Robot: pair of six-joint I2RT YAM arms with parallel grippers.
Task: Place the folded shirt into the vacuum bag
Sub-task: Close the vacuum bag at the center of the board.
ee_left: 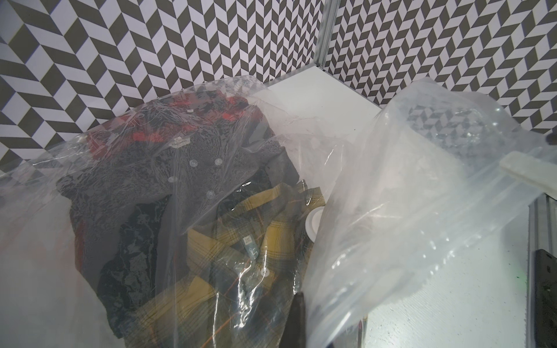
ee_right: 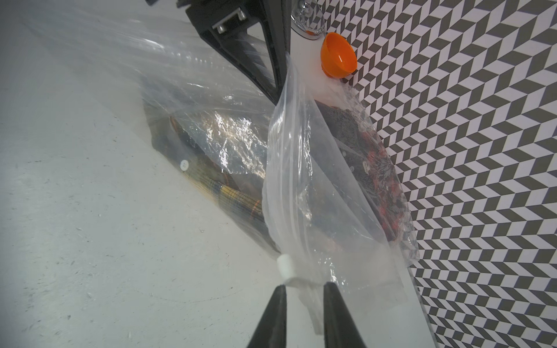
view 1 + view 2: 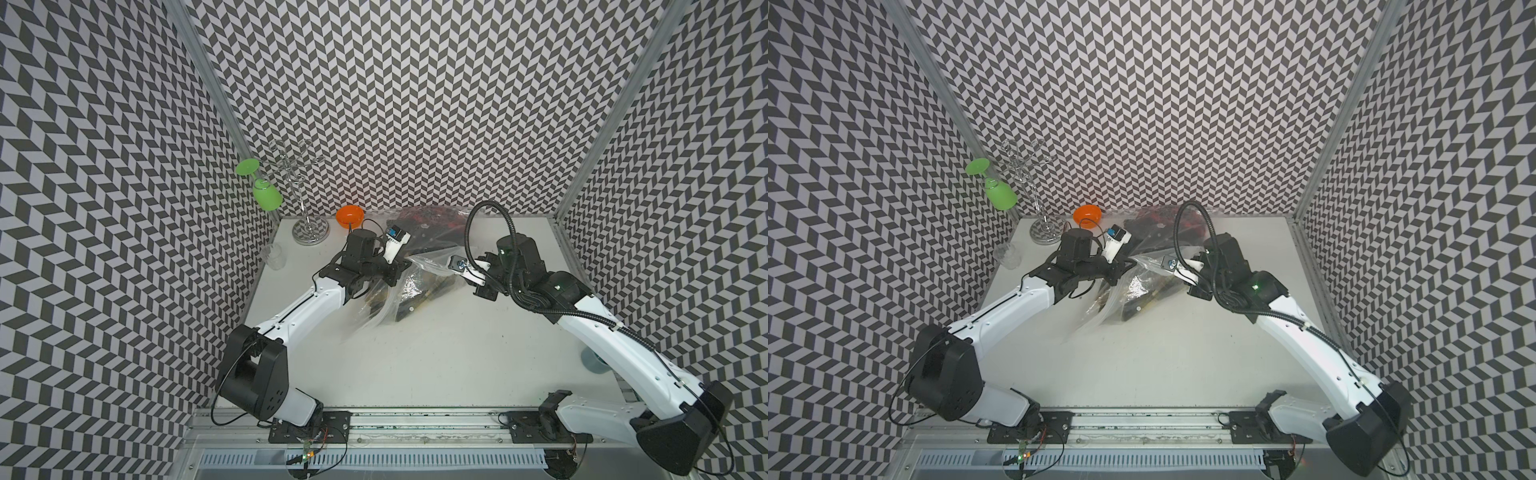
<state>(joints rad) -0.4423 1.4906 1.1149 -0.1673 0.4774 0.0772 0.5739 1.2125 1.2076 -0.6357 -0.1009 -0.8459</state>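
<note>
- Folded shirt, the yellow plaid one, lies inside the vacuum bag beside a dark, red-patterned garment that sits deeper in. In both top views the bag rests on the counter, from the centre toward 12 o'clock.
- Left jaws are clenched and seem to pinch the bag's lip on its 9 o'clock side, though the pinch itself is hidden.
- Right jaws are closing on the zip edge just beside the white slider on the 3 o'clock side, and the mouth is raised off the counter.
- Step in hand, as I read it: insertion is all but done, with the left arm holding the mouth up and the right still closing on it. I cannot tell whether the shirt's near edge clears the zip line.
- Next move calls for lowering the lip without dragging the shirt back out, then letting go on each side.
- Round white valve shows just beside the plaid cloth.
- Orange bowl sits at 11 o'clock, near the bag's far corner. A wire rack with a green goblet and a clear cup stand toward 10 o'clock, apart from the bag.
- Nearest thing a swinging lip could knock is the bowl.
</note>
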